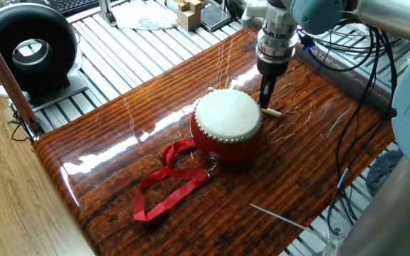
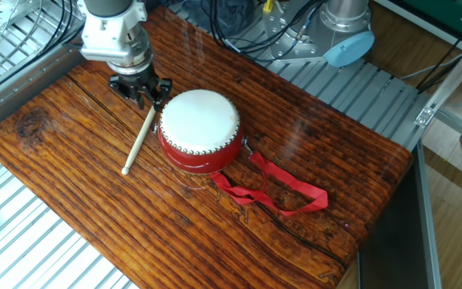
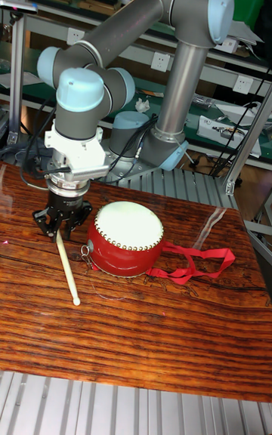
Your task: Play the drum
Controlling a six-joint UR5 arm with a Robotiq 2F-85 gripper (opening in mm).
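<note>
My surface (image 2: 311, 168) carries the drum (image 2: 200, 128) mid-board, skin up so it can be struck, ribbon strap (image 2: 283, 191) trailing away. The drumstick (image 2: 139, 143) lies flat beside it; my pincer (image 2: 141, 93) sits at its upper end, fingers spread, apparently placed for a grasp.

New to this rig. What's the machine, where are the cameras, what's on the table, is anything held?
It is one jointed robot arm ending in a two-finger gripper. Two cameras look down on the wooden table from opposite sides; the tall picture faces the arm head-on. On the table sits a red drum with a white skin, its red ribbon strap trailing on the wood. A pale drumstick lies beside the drum. The gripper is low over the stick's upper end, its jaws spread either side; whether they pinch it yet I cannot tell. The black ring device sits off the table.
</note>
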